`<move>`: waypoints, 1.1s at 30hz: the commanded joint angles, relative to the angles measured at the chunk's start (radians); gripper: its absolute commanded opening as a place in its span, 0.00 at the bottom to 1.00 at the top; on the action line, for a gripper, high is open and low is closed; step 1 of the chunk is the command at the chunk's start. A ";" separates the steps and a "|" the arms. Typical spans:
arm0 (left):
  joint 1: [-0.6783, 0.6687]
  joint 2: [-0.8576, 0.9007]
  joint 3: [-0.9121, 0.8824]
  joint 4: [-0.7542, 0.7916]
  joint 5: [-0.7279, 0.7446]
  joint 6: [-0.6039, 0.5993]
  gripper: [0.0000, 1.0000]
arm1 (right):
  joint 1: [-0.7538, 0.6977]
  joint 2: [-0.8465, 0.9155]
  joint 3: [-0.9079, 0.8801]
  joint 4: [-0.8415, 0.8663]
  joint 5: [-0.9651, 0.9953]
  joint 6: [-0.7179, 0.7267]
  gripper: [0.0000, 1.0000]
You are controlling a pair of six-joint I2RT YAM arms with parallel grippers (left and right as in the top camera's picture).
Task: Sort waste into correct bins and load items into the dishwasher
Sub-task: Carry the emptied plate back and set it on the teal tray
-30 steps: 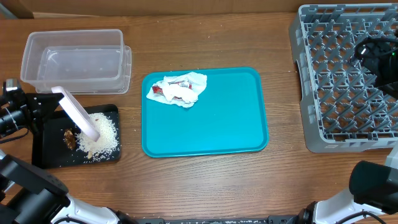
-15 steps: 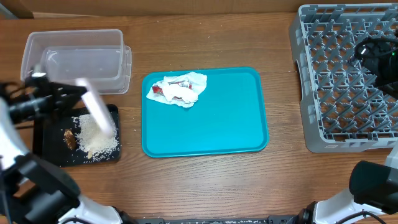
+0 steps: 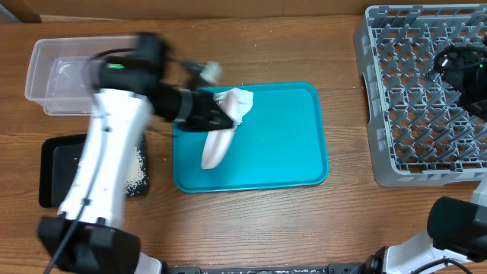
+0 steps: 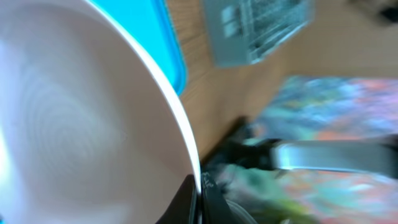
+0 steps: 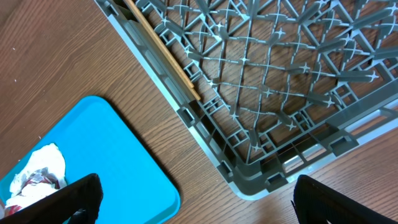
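My left gripper (image 3: 213,122) is shut on the rim of a white plate (image 3: 215,149) and holds it on edge over the teal tray (image 3: 281,144); the arm is motion-blurred. In the left wrist view the jaws (image 4: 199,200) pinch the plate's (image 4: 81,124) edge. A crumpled napkin with a red-and-white wrapper (image 3: 237,102) lies on the tray beside the plate. White rice (image 3: 137,172) lies on the black tray (image 3: 55,173); the brown lump is hidden by my arm. The clear tub (image 3: 47,67) is at the far left. My right gripper (image 5: 199,202) is open and empty over the grey dish rack (image 3: 422,106). Chopsticks (image 5: 163,53) lie in the rack.
The right wrist view shows the rack's near corner (image 5: 249,180), the teal tray's corner (image 5: 124,168) and the napkin (image 5: 37,174). Bare wood table (image 3: 342,221) lies between tray and rack. Both arm bases stand at the front edge.
My left arm has swung right from the black tray to over the teal tray, carrying the plate. The rice stays on the black tray. The right arm has not moved.
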 commanded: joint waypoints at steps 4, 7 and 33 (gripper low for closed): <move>-0.389 0.073 0.005 0.223 -0.643 -0.365 0.04 | 0.002 -0.011 0.002 0.005 0.006 0.005 1.00; -0.530 0.145 0.005 0.335 -0.826 -0.388 0.04 | 0.002 -0.011 0.002 0.005 0.006 0.005 1.00; -0.565 0.362 0.122 0.467 -1.003 -0.496 1.00 | 0.002 -0.011 0.002 0.006 0.006 0.005 1.00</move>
